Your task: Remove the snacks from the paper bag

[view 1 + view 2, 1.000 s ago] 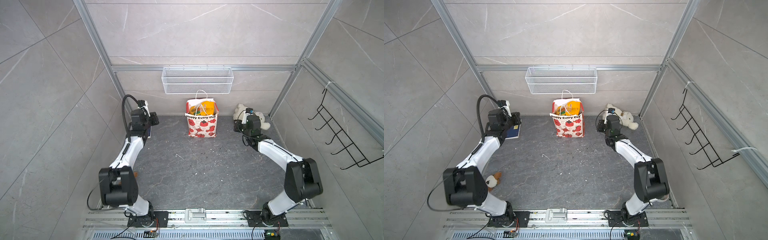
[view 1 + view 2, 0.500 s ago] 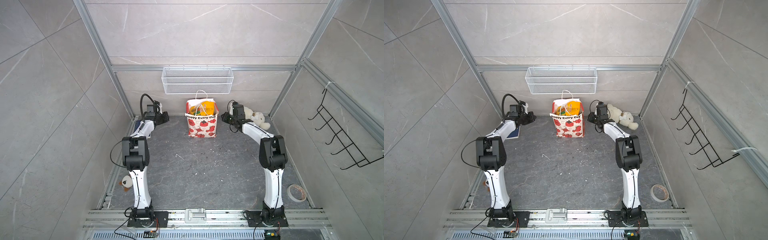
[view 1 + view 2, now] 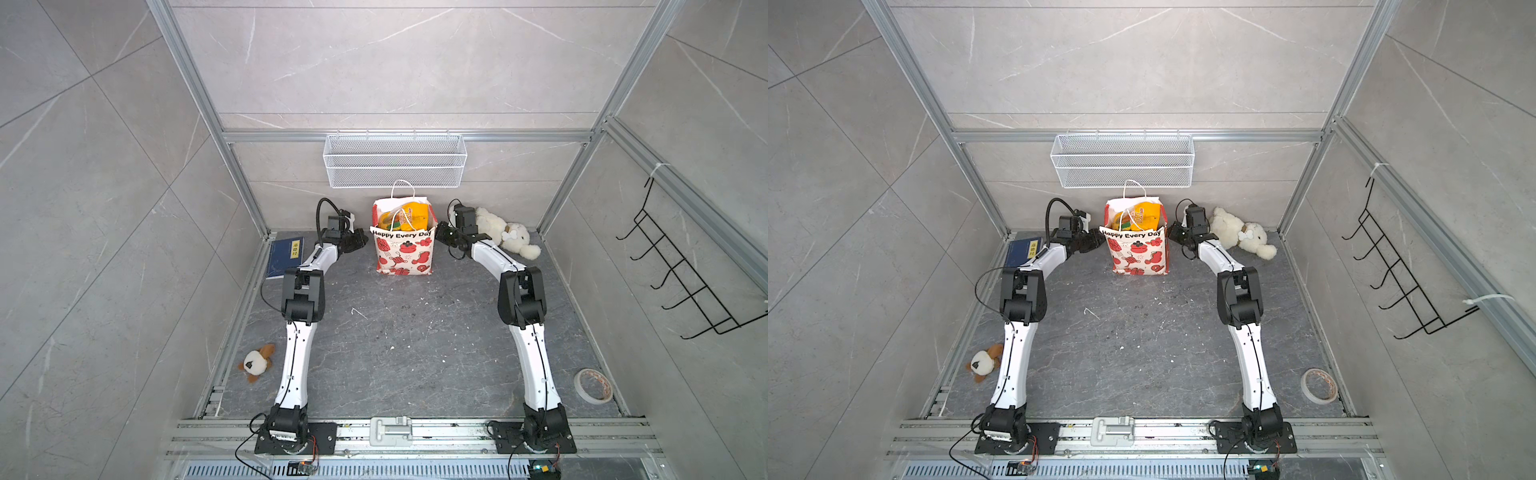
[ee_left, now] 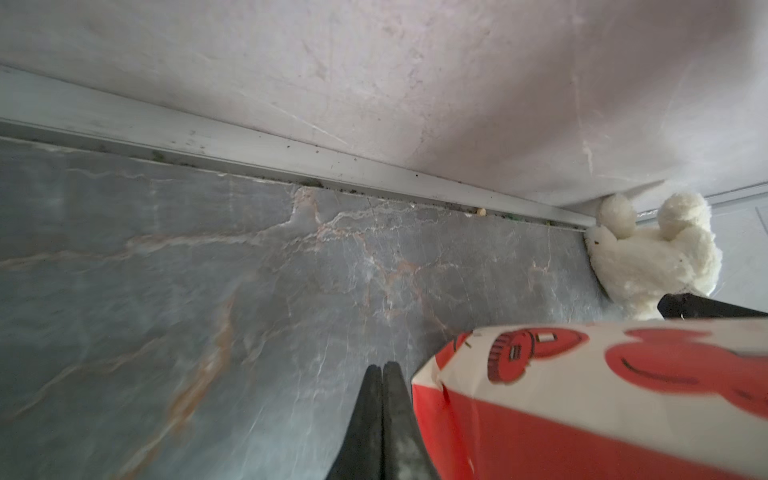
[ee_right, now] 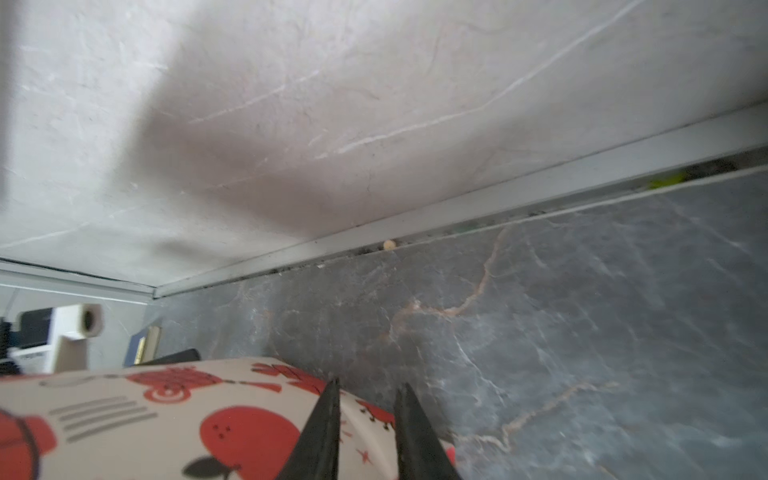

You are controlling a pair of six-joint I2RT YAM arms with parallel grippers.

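Starting at the left of the dark marbled bench (image 3: 407, 332), a small brown and white plush toy (image 3: 254, 364) lies near the front, just beside the left arm's lower link. Further back, a blue book (image 3: 286, 257) lies flat along the left rail.

Next comes the left tool (image 3: 361, 240), low and just beside the left side of the paper bag (image 3: 403, 253). In the left wrist view its 2 black fingers (image 4: 399, 415) are pressed together with nothing between them, and the bag's red side panel is right next to them. Whether they touch it I cannot tell.

The bag stands upright at the back middle of the bench, under a white wire basket (image 3: 395, 162) fixed to the back wall. Its top is open and 1 white cord handle rises above it. The snacks (image 3: 405, 217) are all inside, yellow and orange packets showing in the mouth in both top views.

On the bag's right side, near its top corner, is the right tool (image 3: 441, 231). In the right wrist view its 2 fingers (image 5: 324, 428) stand a narrow gap apart with nothing clamped between them, and the bag's printed face lies behind them.

A white plush toy (image 3: 505, 237) lies behind that tool, by the back right corner. Well apart, at the front right, lies a roll of tape (image 3: 581, 388).
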